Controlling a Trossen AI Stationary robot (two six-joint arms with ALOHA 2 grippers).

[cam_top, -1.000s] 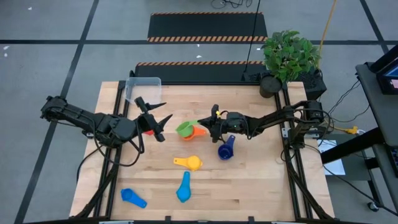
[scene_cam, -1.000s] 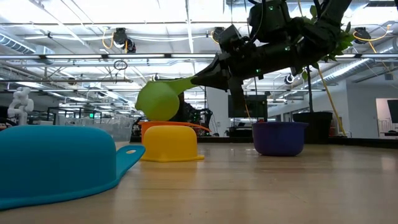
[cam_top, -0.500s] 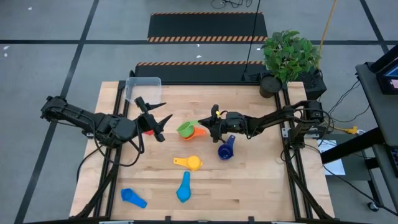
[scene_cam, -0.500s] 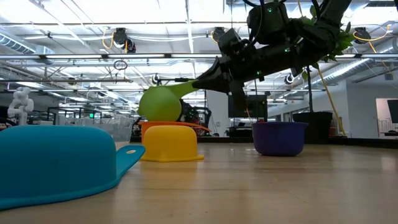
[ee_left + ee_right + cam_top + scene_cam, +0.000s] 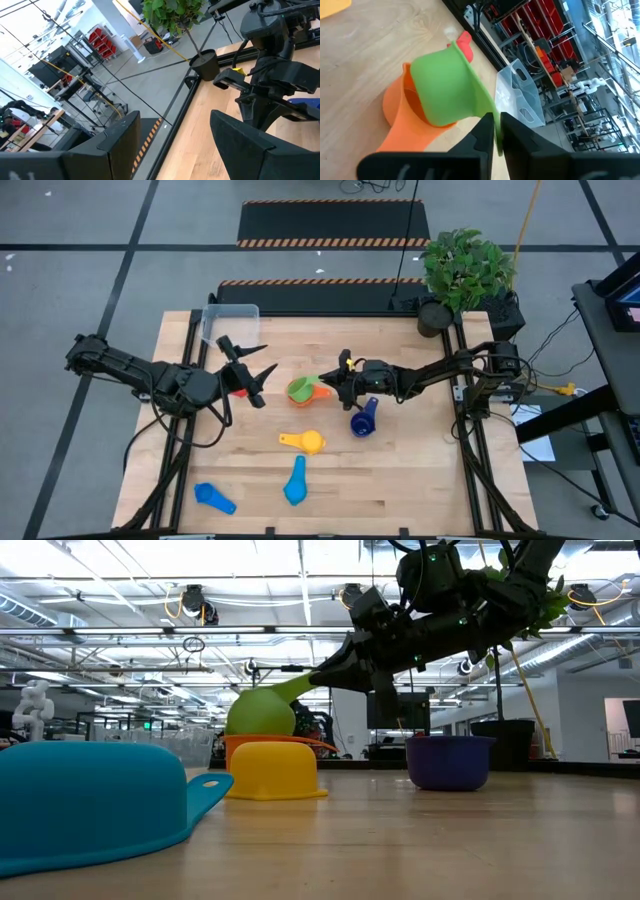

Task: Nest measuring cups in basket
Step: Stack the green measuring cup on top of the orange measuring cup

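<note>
My right gripper (image 5: 328, 385) is shut on the green cup (image 5: 298, 390), which hangs tilted with its bowl in the mouth of the orange cup (image 5: 402, 120). The orange cup (image 5: 262, 741) stands on the table. The left gripper (image 5: 262, 365) is open and holds nothing, hovering left of them over the red cup (image 5: 238, 391). The navy cup (image 5: 362, 420), yellow cup (image 5: 305, 442) and two light blue cups (image 5: 296, 480) (image 5: 213, 498) lie on the table. The clear basket (image 5: 230, 323) stands at the far left corner. My right gripper pinches the green cup's handle (image 5: 485, 107) near its free end between its two fingers, coming level from the table's right, fingers along the handle. The bowl (image 5: 260, 712) tilts below the fingers into the orange cup's mouth; whether the two cups touch I cannot tell.
A potted plant (image 5: 462, 275) in a black pot stands on the table near its far right corner. Bare wood lies near the right edge (image 5: 440, 470) and between the basket and the right arm.
The right gripper has gone down a little, lowering the green cup from just above the orange cup until its bowl sits at the orange cup's rim. It stayed shut on the handle.
</note>
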